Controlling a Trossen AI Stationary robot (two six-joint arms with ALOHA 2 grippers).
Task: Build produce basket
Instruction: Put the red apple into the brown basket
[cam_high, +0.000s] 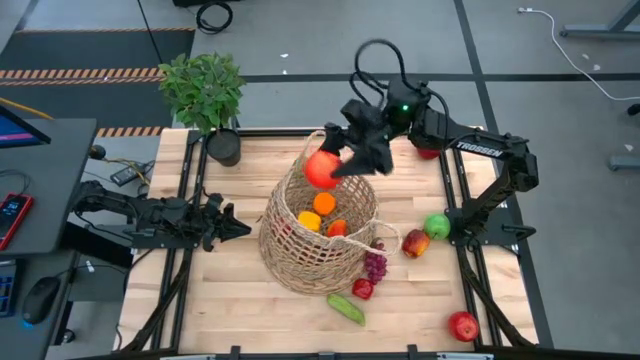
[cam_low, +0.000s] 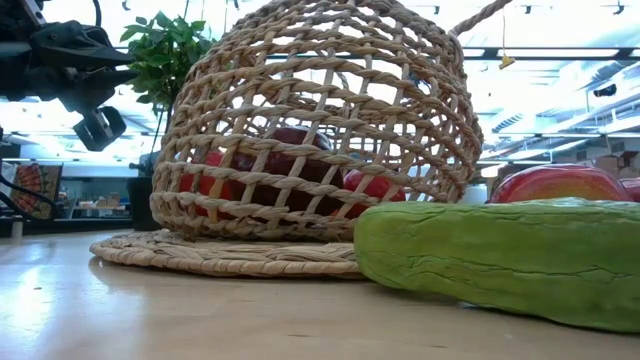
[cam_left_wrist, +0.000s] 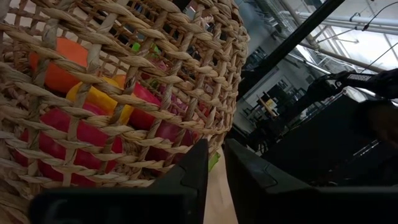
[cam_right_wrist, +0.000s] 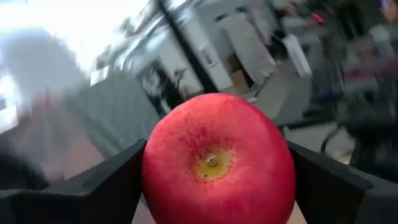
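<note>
Wooden table (cam_high: 200, 300) seen from above | lower right: cucumber (cam_high: 346, 308), apples, grapes left outside | centre: basket (cam_high: 300, 262) partly filled with orange, pepper | left gripper (cam_high: 232, 226) closed, idle at left | right gripper (cam_high: 340, 160) clamped on red apple (cam_high: 321, 169) over basket's upper rim.

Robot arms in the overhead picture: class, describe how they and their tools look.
Both arms are dark, jointed metal. The right arm bears white TROSSEN lettering, a green light near the wrist and a looping black cable. Each ends in a two-fingered black tool: left tool, right tool.
</note>
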